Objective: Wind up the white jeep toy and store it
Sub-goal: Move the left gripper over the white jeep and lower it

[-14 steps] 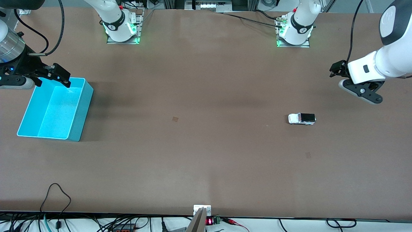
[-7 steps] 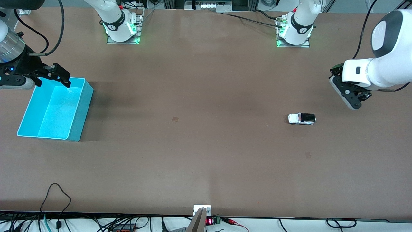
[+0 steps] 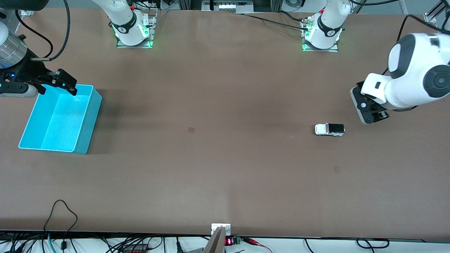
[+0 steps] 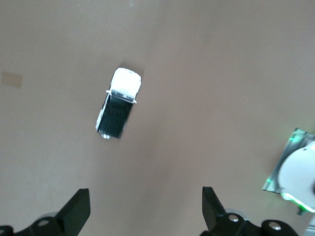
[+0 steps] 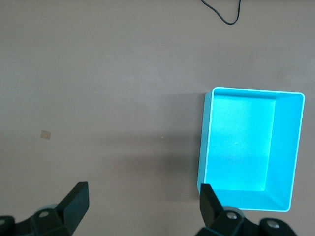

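The white jeep toy (image 3: 329,129) (image 4: 118,109) sits alone on the tabletop (image 3: 225,158) toward the left arm's end. The left gripper (image 3: 369,109) (image 4: 146,209), fingers spread, hovers at its two o'clock. The right gripper (image 3: 58,81) (image 5: 142,206), also spread, waits over the cyan bin (image 3: 88,116) (image 5: 204,142).

A: From my front view the left gripper (image 3: 369,111) is mostly hidden under its own white wrist; I can't see the fingertips there

B: And the wrist views?

A: Both cut the fingers (image 4: 78,210) off at the picture's edge. The white jeep toy (image 3: 329,129) is clear in the left one
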